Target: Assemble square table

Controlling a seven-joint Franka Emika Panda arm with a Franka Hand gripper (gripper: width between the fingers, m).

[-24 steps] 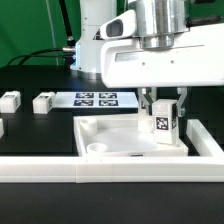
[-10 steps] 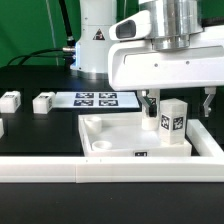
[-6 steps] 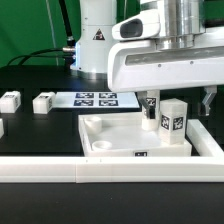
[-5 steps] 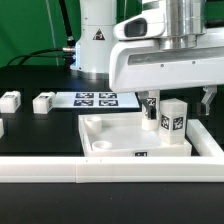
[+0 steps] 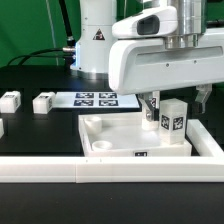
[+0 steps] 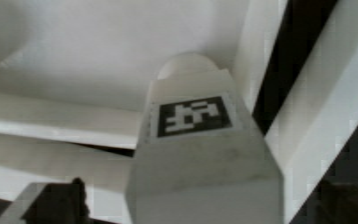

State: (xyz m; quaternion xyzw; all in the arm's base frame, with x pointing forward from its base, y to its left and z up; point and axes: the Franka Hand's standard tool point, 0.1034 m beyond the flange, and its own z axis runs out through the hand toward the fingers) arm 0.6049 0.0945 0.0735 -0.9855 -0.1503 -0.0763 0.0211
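Observation:
The white square tabletop lies with its raised rim up at the exterior view's right. One white tagged leg block stands upright in its near right corner. My gripper hangs over that leg, open, with one finger on each side and a gap to the leg on both sides. In the wrist view the leg fills the middle, tag facing the camera, between the dark fingertips. Two loose leg blocks lie on the black table at the left.
The marker board lies flat behind the tabletop. A long white rail runs along the front edge. Another white block shows at the left border. The robot's base stands at the back.
In the earliest frame the fingers stood close against the leg; they have since spread wide and the hand has moved slightly on the level. The leg stays upright in the corner.

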